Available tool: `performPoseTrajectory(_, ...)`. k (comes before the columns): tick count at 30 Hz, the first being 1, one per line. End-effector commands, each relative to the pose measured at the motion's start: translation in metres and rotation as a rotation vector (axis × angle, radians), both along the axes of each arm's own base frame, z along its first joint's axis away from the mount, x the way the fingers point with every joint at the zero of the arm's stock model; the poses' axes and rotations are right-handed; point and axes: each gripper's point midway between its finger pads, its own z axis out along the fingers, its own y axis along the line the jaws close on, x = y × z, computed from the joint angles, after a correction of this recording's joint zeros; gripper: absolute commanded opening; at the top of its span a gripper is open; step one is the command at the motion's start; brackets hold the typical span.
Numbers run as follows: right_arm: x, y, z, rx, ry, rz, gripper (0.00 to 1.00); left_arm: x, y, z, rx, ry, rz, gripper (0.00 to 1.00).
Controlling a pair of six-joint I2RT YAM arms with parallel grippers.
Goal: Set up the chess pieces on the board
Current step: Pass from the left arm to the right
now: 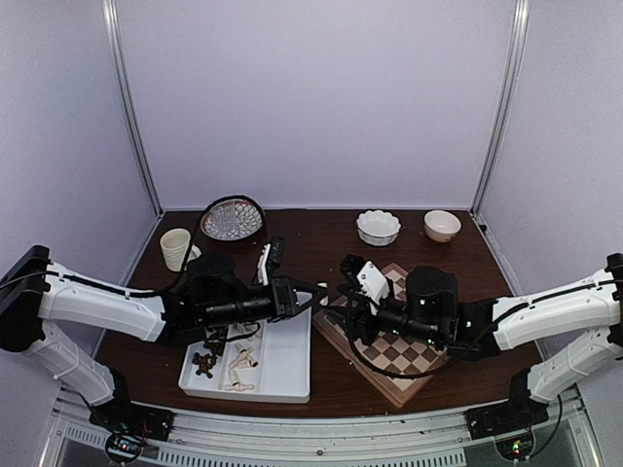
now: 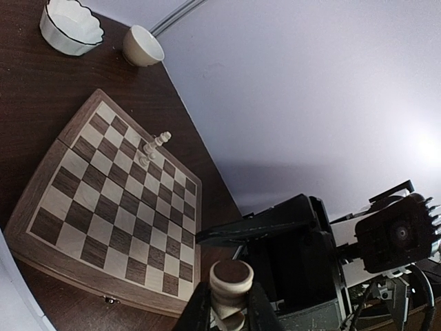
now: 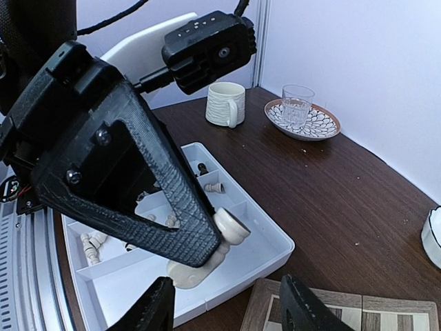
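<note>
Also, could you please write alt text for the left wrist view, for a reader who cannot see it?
The left gripper is shut on a cream chess piece, its round base toward the camera. Beyond lies the chessboard with pale pieces standing near one edge, and two white bowls sit past it on the dark table.

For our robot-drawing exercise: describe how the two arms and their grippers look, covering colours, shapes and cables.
The left arm and right arm have smooth white shells with black joints and wrists. The left gripper and right gripper are black, with flat tapered fingers; the left's look finely ribbed, with screws. Black cables loop by the wrists.
</note>
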Motion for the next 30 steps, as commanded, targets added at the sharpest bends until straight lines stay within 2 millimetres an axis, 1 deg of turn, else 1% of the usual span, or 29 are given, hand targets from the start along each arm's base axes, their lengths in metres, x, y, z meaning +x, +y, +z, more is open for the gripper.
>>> performPoseTrajectory(1,0.004,0.008,0.016,0.050,-0.004,-0.022,0.53,-0.001,-0.008,0.026,-0.081,-0.035,-0.009,0.16)
performPoseTrajectory(8,-0.002,0.014,0.017,0.069,-0.001,0.008,0.52,-0.003,-0.012,0.023,-0.079,-0.030,-0.019,0.16)
performPoseTrajectory(11,-0.002,0.015,0.018,0.075,-0.001,0.011,0.44,-0.003,-0.014,0.022,-0.079,-0.028,-0.021,0.16)
performPoseTrajectory(13,-0.003,0.014,0.019,0.083,-0.001,0.014,0.42,-0.002,-0.014,0.021,-0.077,-0.027,-0.019,0.16)
performPoseTrajectory(16,-0.003,0.012,0.021,0.091,-0.004,0.008,0.29,-0.002,-0.014,0.020,-0.075,-0.026,-0.019,0.16)
performPoseTrajectory(21,-0.003,0.009,0.022,0.087,-0.012,0.002,0.13,-0.003,-0.013,0.020,-0.070,-0.029,-0.017,0.20)
performPoseTrajectory(25,-0.003,0.006,0.023,0.070,-0.020,0.000,0.02,-0.002,-0.010,0.018,-0.065,-0.029,-0.007,0.26)
performPoseTrajectory(27,-0.004,0.005,0.022,0.060,-0.020,0.001,0.00,-0.003,-0.009,0.018,-0.060,-0.030,-0.007,0.33)
performPoseTrajectory(30,-0.004,0.004,0.020,0.041,-0.016,0.004,0.00,-0.003,-0.006,0.024,-0.045,-0.043,-0.010,0.43)
